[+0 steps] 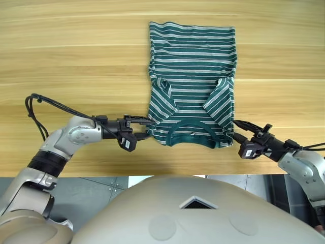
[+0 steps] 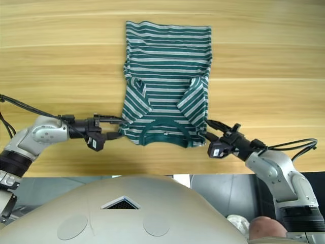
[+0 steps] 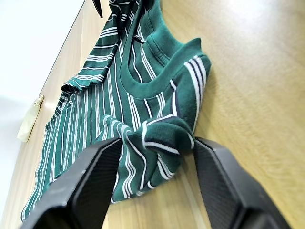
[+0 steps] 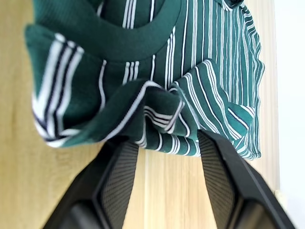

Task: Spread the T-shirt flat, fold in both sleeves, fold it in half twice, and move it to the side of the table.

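Black fingers of the left pincer are standing open on both sides of a bunched corner of the T-shirt. The cloth is rising in a ridge between them and touching both pads. The jaws are standing well apart, not yet closed on the thick fold, and the pincer is about to grip the shirt at its near left shoulder, just beside the collar. The arm is reaching in low over the desk from the robot's left, with the pincer lying almost level with the wood.

The right pincer is doing the same at the near right shoulder. Its two dark fingers are flanking a crumpled fold of striped cloth that is filling the gap between their tips. It too is part-way open and is not yet holding the shirt. This arm is coming in from the robot's right, also low to the desk.

The shirt, dark green with thin white stripes, is lying on the pale wooden desk between the two pincers and is stretching away from the robot. Its collar is sitting at the near edge and its straight hem at the far end. The left sleeve and right sleeve are lying folded inward over the chest, slanting toward each other, so the shirt is forming a narrow upright rectangle. The far half is lying flat and smooth, while the two near corners are puckering where the pincers are meeting them.
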